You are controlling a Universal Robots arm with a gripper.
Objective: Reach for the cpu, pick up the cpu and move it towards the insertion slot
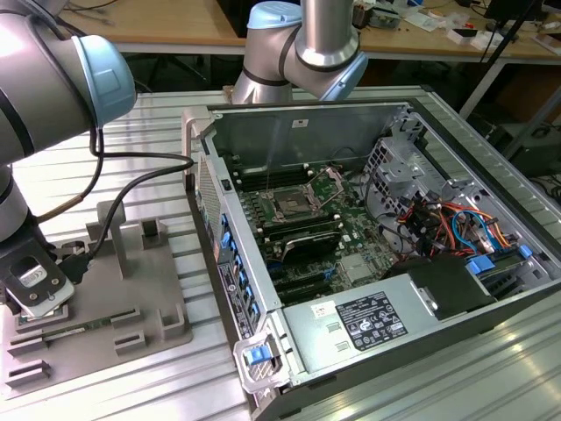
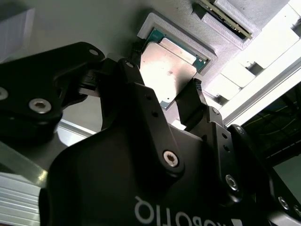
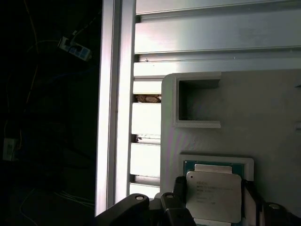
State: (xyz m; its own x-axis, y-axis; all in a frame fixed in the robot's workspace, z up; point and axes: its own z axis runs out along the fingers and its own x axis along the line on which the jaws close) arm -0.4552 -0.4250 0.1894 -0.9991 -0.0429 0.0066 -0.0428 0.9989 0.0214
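The cpu (image 2: 164,70) is a silvery square chip lying in a pale-rimmed recess of the grey tray (image 1: 131,289), also seen as the cpu (image 3: 214,195) in the first wrist view. My gripper (image 2: 164,82) is down over it, its black fingers (image 2: 190,106) pressed against two opposite edges of the chip with no gap showing. In the exterior view my gripper (image 1: 39,298) sits low on the tray at the far left and covers the chip. The insertion slot (image 1: 287,206), a metal-framed socket with a dark centre, lies on the motherboard inside the open computer case.
The open case (image 1: 368,324) stands to the exterior view's right of the tray, its side wall (image 1: 223,254) between tray and socket. Raised grey blocks (image 1: 153,232) stand on the tray. A black cable (image 1: 131,158) loops over it. A second arm's base (image 1: 302,44) stands behind the case.
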